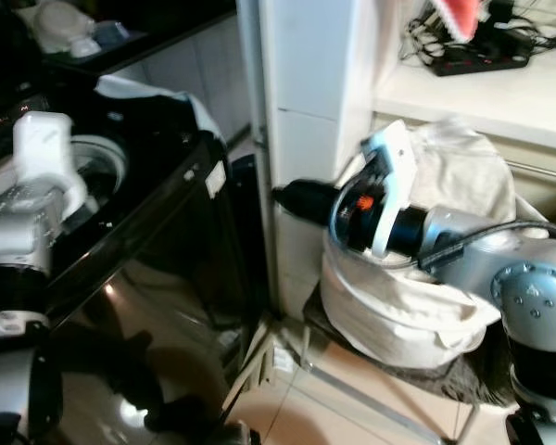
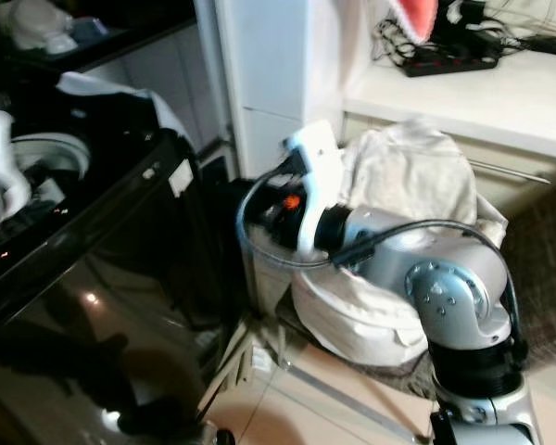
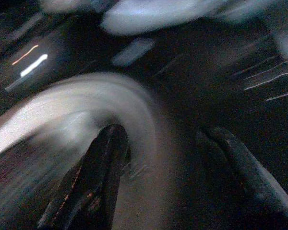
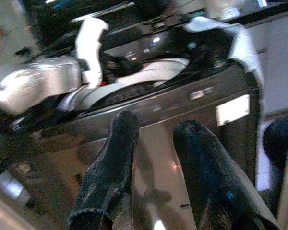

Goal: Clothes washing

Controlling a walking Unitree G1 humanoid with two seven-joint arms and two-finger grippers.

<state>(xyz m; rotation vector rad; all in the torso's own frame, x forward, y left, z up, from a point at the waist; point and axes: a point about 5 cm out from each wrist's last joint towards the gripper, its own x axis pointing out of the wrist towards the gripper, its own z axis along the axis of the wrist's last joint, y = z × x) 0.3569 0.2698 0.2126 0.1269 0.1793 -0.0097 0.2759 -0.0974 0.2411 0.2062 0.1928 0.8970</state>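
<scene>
- Left gripper (image 3: 165, 187): fingers apart, empty, moving over the glossy black top-loading washing machine (image 1: 157, 269) drum opening.
- Right gripper (image 4: 156, 177): fingers apart, empty, held beside the cream cloth laundry bag (image 1: 417, 315), facing the machine.

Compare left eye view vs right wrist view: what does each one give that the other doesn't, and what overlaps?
Left eye view: the right arm reaching across a white laundry bag full of pale cloth, and a black power strip on the white shelf above.

Right wrist view: the right gripper close up, fingers apart with nothing between them, pointed at the washer's front.

Both: the black top-loading washer, its pale drum rim, the left arm over the opening, and white cloth draped at the washer's back corner.
</scene>
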